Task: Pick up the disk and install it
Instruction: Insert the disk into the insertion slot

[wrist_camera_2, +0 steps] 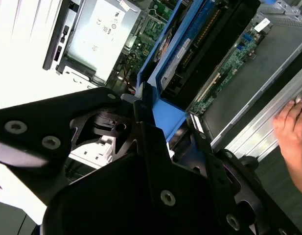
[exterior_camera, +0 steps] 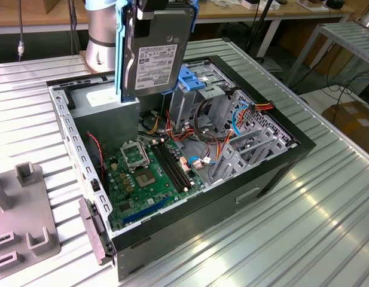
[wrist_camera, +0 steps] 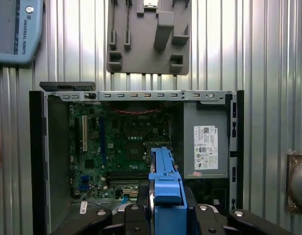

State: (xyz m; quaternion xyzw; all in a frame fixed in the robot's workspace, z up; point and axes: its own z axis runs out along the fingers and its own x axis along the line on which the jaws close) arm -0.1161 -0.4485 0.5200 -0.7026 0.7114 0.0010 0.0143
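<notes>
Exterior view showed the flat rectangular grey metal disk (exterior_camera: 157,51), white printed label on its face and light-blue plastic rail frame along its edges, hanging upright in the upper middle of the frame. It was above the open black computer case (exterior_camera: 262,185), over the grey power-supply box (exterior_camera: 103,107), and beside the upright metal cage with a blue plastic top (exterior_camera: 193,84). In the first wrist view the black two-fingered gripper (wrist_camera: 166,215) was clenched on the disk, one finger on each side. The hold seemed to bear on the disk's flat metal face, so the disk could tilt or slip if it met resistance. A slightly skewed approach could jam the rails against the cage. The loose bundle of red, orange and blue cables (exterior_camera: 229,128) beside the cage could snag a corner. In the second wrist view a person's hand (wrist_camera_2: 293,129) lay near the case's edge, close enough to be at risk.
</notes>
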